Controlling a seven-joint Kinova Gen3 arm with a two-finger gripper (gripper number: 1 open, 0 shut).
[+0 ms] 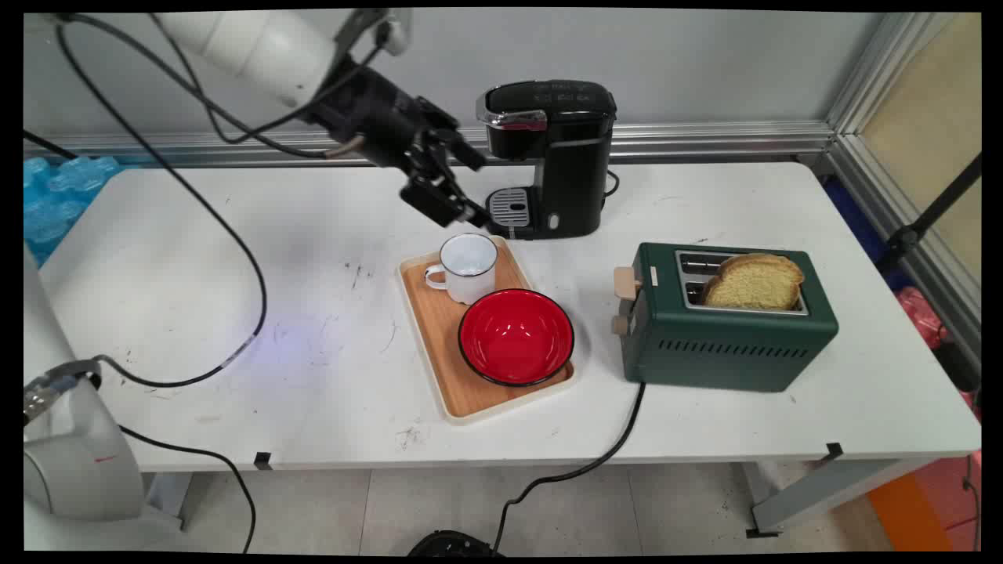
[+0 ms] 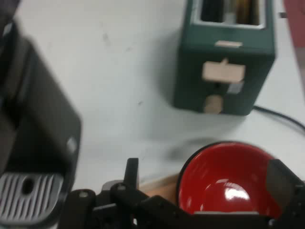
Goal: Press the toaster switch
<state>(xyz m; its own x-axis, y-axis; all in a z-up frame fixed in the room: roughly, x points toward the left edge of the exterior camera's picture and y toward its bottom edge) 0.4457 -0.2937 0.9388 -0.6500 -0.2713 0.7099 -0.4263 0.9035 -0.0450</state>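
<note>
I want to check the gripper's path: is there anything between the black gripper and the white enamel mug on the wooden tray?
Nothing visible. The black gripper hangs just above the white enamel mug, with only air between them.

A black hand [image 1: 470, 184] was seen. Nearest it, a white mug [image 1: 465, 268] with a dark rim was noted, beside a red bowl [image 1: 515, 337] rimmed black, on a tan tray [image 1: 462, 384]. Farther off, a dark green toaster [image 1: 729, 337] with beige knobs was seen on the white bench [image 1: 235, 313].
</note>
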